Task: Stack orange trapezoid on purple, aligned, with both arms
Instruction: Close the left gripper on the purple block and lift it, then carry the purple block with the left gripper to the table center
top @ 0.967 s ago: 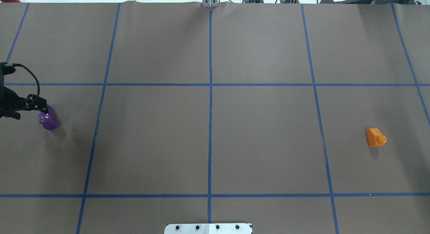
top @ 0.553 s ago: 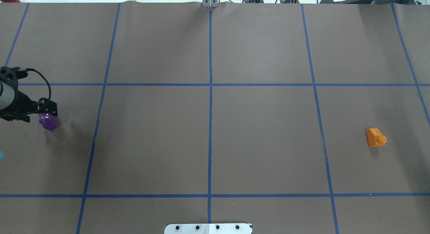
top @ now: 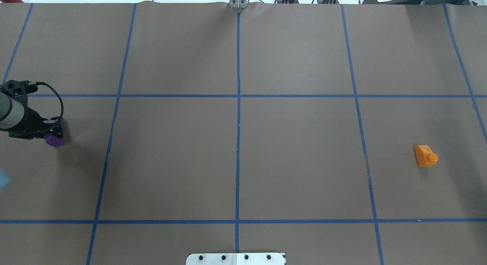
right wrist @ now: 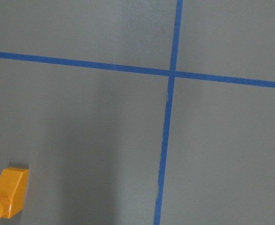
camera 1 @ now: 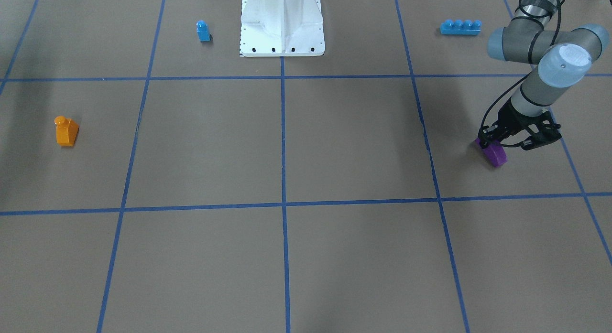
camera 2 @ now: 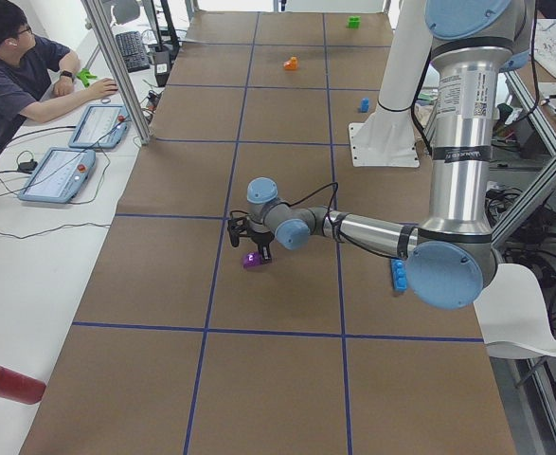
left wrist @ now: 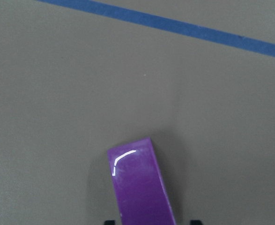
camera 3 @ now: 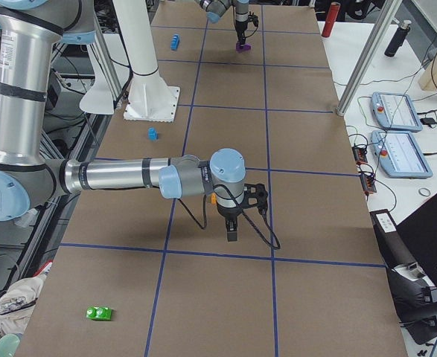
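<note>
The purple brick point(camera 1: 495, 155) lies on the brown paper at the robot's far left, also in the overhead view point(top: 55, 140) and the left wrist view point(left wrist: 142, 187). My left gripper point(camera 1: 502, 145) is low over it, open, with a finger on either side of the brick. The orange trapezoid point(top: 425, 156) lies on its side at the far right, also in the front view point(camera 1: 66, 131) and the right wrist view point(right wrist: 8, 192). My right gripper point(camera 3: 233, 234) shows in the exterior right view, hovering close by the orange; I cannot tell whether it is open or shut.
A small blue one-stud brick point(camera 1: 203, 31) stands beside the white robot base point(camera 1: 282, 22). A long blue four-stud brick point(camera 1: 460, 26) lies behind the left arm. A green brick point(camera 3: 99, 313) lies at the near right end. An operator point(camera 2: 22, 66) sits across the table.
My left gripper has moved to the right and down over the purple brick, now covering most of it in the overhead view. The orange trapezoid has not moved.
</note>
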You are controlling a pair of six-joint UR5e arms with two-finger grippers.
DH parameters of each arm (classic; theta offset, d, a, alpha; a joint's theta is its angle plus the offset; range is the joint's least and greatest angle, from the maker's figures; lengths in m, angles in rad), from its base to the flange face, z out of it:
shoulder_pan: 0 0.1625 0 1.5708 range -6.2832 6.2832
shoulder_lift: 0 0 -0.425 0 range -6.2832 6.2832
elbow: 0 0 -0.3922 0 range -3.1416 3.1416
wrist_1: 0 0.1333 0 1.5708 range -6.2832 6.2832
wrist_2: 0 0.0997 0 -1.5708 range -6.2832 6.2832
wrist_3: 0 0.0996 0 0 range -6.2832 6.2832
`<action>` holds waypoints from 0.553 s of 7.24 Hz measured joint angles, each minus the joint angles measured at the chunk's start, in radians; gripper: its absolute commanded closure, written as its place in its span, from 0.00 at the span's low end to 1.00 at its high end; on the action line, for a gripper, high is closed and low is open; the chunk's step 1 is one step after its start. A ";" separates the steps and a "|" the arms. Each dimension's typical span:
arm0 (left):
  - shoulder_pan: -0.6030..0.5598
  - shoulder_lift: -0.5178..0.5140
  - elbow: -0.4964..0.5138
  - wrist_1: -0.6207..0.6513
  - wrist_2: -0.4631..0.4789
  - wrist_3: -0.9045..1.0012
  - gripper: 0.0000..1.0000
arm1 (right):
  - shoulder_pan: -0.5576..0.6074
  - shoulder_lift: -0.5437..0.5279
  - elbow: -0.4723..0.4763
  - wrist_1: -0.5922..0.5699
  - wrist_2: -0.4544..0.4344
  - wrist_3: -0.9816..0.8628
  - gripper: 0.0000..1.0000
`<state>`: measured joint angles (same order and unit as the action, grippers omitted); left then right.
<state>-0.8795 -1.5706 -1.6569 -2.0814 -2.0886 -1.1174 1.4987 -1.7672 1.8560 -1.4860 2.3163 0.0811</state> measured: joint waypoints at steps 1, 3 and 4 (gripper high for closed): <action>0.001 0.000 -0.016 -0.013 -0.004 0.003 1.00 | 0.000 0.000 0.002 0.000 0.000 0.000 0.00; 0.010 -0.022 -0.114 -0.017 0.001 0.008 1.00 | 0.000 0.000 0.003 0.000 0.000 -0.001 0.00; 0.039 -0.066 -0.152 -0.016 0.013 0.009 1.00 | 0.000 0.000 0.004 0.000 0.000 -0.001 0.00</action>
<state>-0.8407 -1.6368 -1.8085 -2.0976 -2.0754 -1.1082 1.4987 -1.7671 1.8595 -1.4864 2.3163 0.0800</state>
